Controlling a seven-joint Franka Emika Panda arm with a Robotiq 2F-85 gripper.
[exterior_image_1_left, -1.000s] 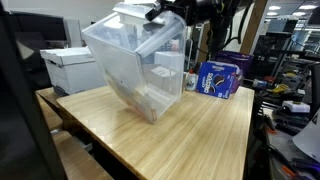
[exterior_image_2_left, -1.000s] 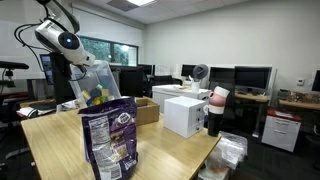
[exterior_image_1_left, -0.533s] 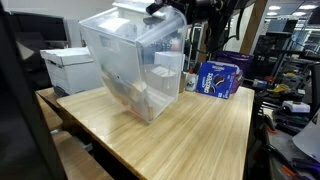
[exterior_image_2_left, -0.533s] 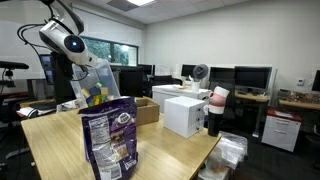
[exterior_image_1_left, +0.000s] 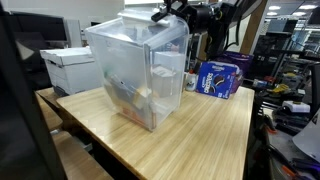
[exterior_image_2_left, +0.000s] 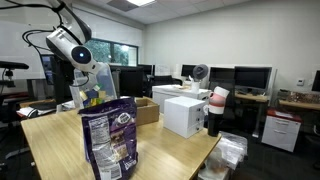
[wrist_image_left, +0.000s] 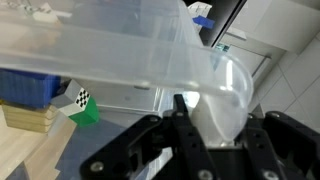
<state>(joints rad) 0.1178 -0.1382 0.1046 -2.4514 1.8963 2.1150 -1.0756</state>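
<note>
One clear plastic bin (exterior_image_1_left: 140, 70), boxy, with glossy see-through walls and rounded corners, hangs tilted over the wooden table (exterior_image_1_left: 205, 135). We see the gripper (exterior_image_1_left: 172, 12) pinched nearly closed on the bin's top rim. The small blocks (exterior_image_1_left: 135, 95) inside are too blurred for us to count. One purple bag (exterior_image_1_left: 218, 78) stands nearby.
</note>
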